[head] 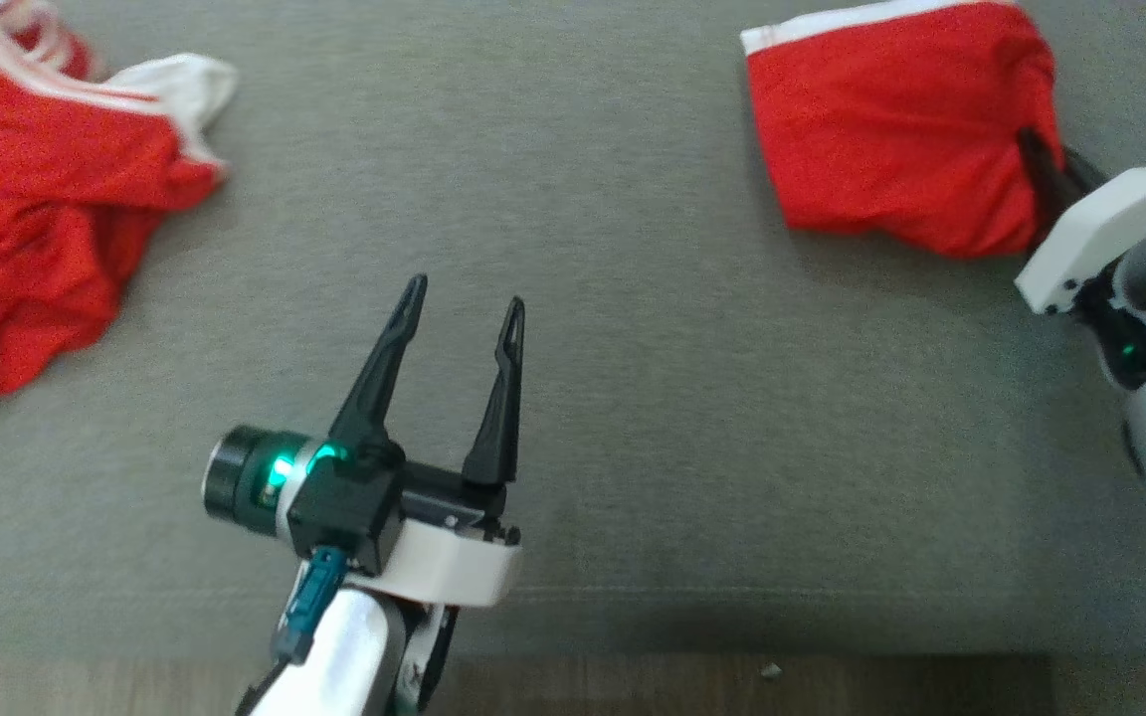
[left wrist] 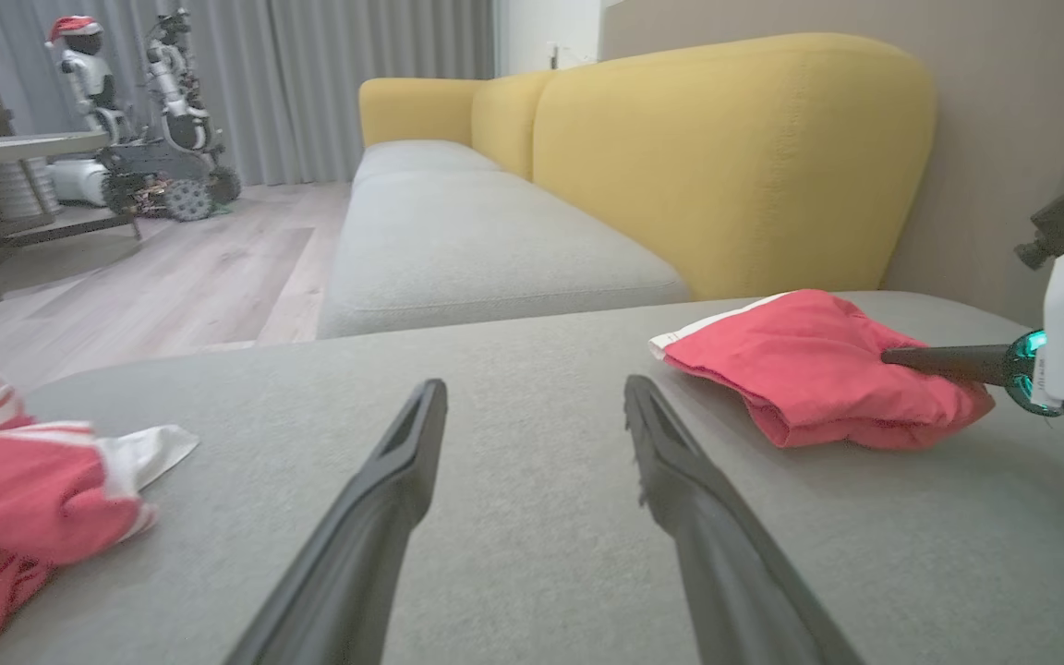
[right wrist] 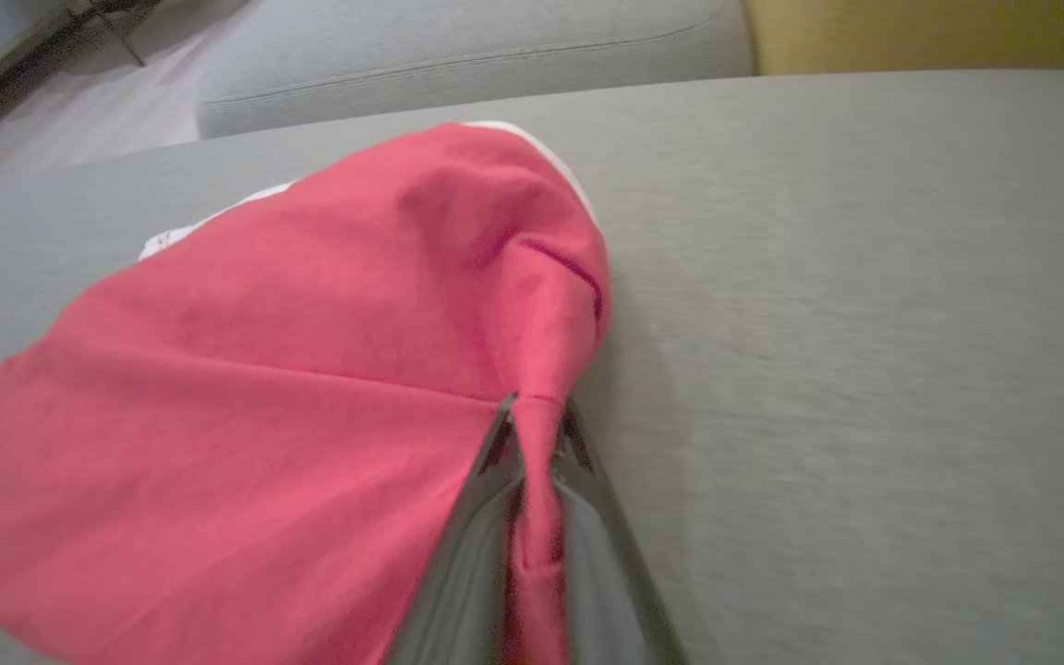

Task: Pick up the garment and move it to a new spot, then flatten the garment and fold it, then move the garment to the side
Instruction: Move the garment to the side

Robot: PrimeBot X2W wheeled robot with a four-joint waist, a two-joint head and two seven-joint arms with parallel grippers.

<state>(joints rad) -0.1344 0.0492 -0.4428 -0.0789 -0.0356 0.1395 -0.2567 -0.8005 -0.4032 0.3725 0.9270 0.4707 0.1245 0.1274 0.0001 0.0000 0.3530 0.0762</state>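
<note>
Cushion [head: 633, 398]: grey seat carrying everything; the work is at its far right corner.
Garment [head: 881, 129]: red with a white band, folded, resting near the far right corner. Judged step: the move to the side. Do it well by lifting only slightly and sliding slowly, so the layers do not fall open.
Heap [head: 36, 219]: a second red garment, crumpled, at the left edge, well apart.
Left gripper [head: 467, 293]: fingers spread, empty, over the middle near the front edge.
Right gripper [right wrist: 537, 411]: pressed together, pinching the garment's right edge; the cloth spreads from its tips toward the cushion's middle.
</note>
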